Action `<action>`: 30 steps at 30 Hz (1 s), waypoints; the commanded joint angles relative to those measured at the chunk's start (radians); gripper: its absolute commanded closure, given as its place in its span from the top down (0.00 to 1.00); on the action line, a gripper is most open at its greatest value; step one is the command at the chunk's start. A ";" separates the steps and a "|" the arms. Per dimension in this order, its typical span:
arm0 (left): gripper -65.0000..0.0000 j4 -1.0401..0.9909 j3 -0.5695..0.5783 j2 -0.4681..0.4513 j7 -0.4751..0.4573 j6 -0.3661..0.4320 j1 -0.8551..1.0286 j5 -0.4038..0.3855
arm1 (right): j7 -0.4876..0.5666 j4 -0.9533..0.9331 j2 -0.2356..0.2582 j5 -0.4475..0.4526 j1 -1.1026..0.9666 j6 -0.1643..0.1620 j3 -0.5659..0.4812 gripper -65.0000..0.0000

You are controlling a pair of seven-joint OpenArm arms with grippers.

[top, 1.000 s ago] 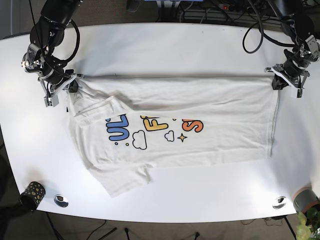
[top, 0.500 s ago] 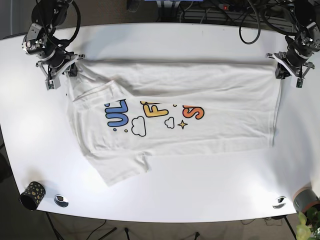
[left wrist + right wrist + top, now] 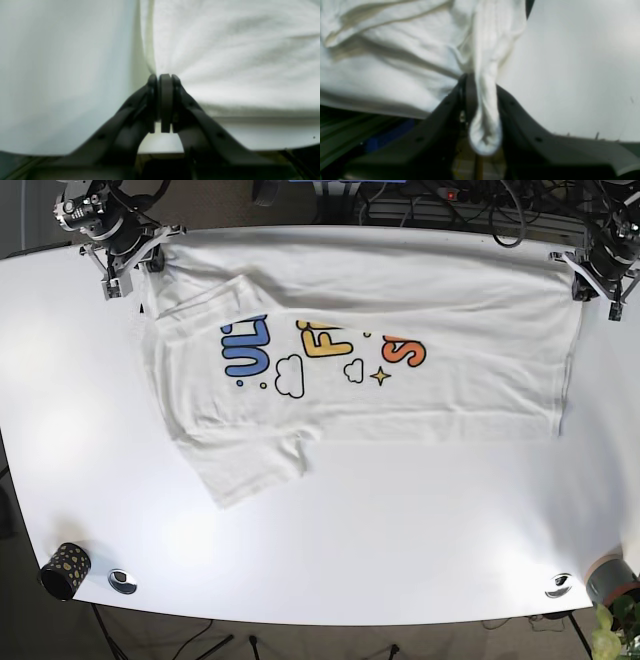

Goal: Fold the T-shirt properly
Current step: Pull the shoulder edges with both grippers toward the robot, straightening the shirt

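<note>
On my wrist feeds both sets of jaws read as matte black, two curved arms sweeping up from a dark base and narrowing toward the tips. My left gripper (image 3: 162, 82) ends in rounded, ribbed black pads (image 3: 166, 100), disc-like edge on. My right gripper (image 3: 481, 87) shows small round screw heads set into each black arm. From the base camera, both wrists carry pale grey brackets over black bodies, with black cables looping off the right arm (image 3: 105, 205) and the left arm (image 3: 610, 240).
</note>
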 commanded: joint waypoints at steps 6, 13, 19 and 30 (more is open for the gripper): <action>0.03 0.019 -0.003 -0.019 -0.023 -0.001 -0.005 -0.017 | -0.031 0.014 0.009 0.013 0.002 0.002 0.045 0.58; 0.49 0.021 -0.002 -0.034 -0.023 -0.001 -0.013 -0.017 | -0.029 0.041 0.007 0.013 0.031 0.002 0.067 0.73; 0.68 0.022 -0.006 -0.034 -0.028 -0.001 -0.046 -0.019 | -0.032 0.060 0.012 0.060 0.087 0.002 0.076 0.73; 0.64 0.013 0.054 -0.031 -0.025 -0.001 -0.218 0.032 | -0.057 -0.042 0.035 0.081 0.307 -0.007 0.032 0.73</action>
